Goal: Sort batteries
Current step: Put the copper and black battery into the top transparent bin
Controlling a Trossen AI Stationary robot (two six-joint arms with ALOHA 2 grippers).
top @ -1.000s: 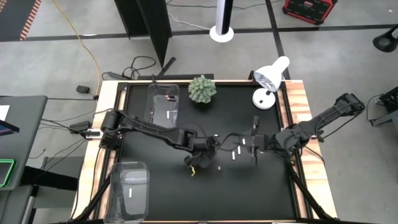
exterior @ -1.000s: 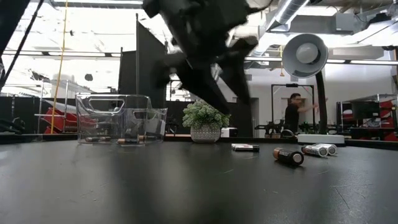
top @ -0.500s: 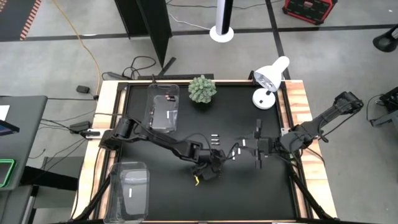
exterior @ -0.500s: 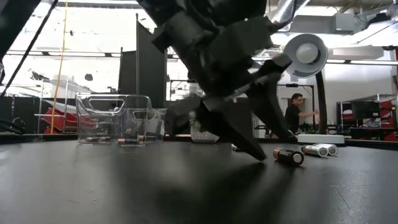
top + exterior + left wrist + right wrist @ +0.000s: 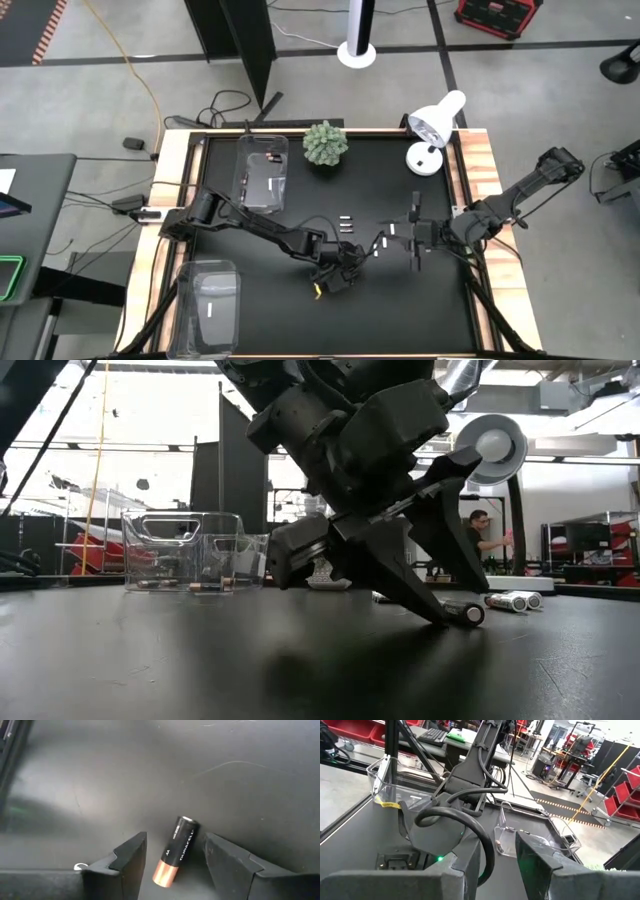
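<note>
Sorting partly done: far bin (image 5: 263, 172) holds some batteries, several lie loose. Left gripper (image 5: 175, 857) open astride a dark battery (image 5: 178, 851); right gripper (image 5: 498, 857) parted, empty.

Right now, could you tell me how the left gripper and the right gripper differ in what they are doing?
The left gripper is down at the table, its open fingers either side of a dark battery with a copper end; the right gripper has nothing between its fingers. In the high view the left gripper works mid-table, while the right gripper waits nearer the table's right edge. Both are dark two-finger grippers.
</note>
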